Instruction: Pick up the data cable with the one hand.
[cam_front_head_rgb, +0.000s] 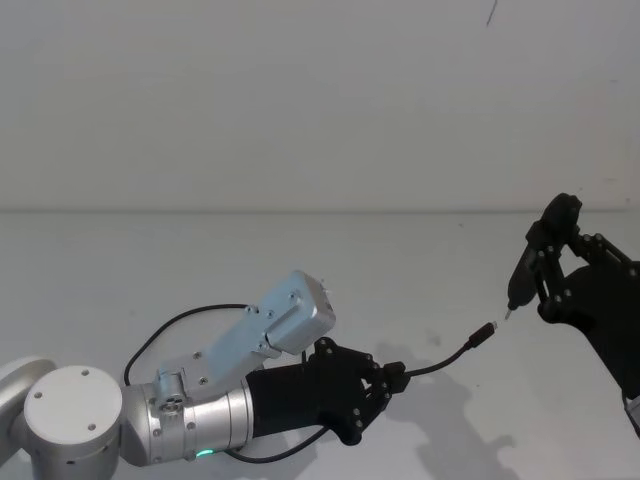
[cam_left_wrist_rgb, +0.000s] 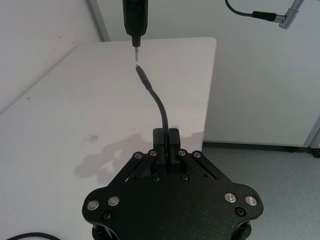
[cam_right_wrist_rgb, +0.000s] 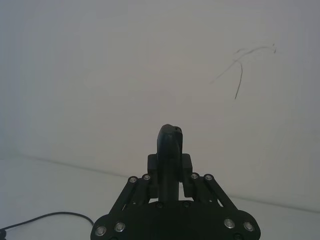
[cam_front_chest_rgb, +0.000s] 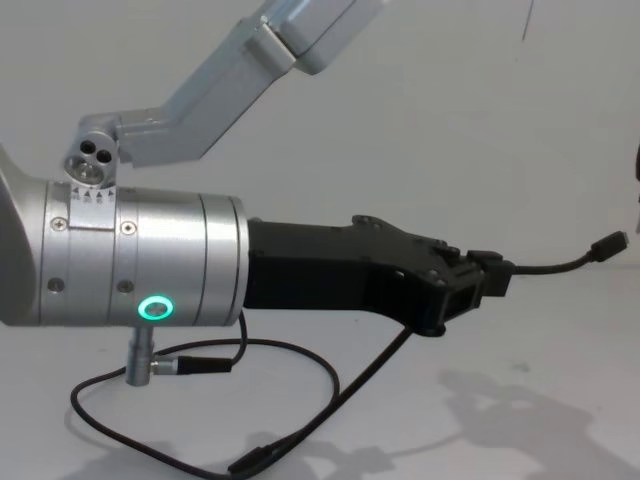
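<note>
White tabletop (cam_front_head_rgb: 300, 260) runs back to a plain pale wall (cam_front_head_rgb: 300, 100), which carries a thin dark scratch mark high up (cam_right_wrist_rgb: 240, 70). In the left wrist view the table's far corner is rounded, and beyond it a grey floor (cam_left_wrist_rgb: 270, 170) meets white wall panels.

Low on the robot's left, the left gripper (cam_front_head_rgb: 392, 380) reaches forward above the table on its silver arm, whose ring light (cam_front_chest_rgb: 153, 308) glows green. Its jaws are clamped on the data cable (cam_front_chest_rgb: 555, 265) a little behind one plug. That free end curves up and away, its tip (cam_left_wrist_rgb: 139, 71) just short of the metal tip of a slim black tool (cam_front_head_rgb: 522, 272). The tool stands pinched in the right gripper (cam_right_wrist_rgb: 170, 172), held up at the right. The cable's remaining length hangs below the left arm and loops over the tabletop (cam_front_chest_rgb: 300, 440).
</note>
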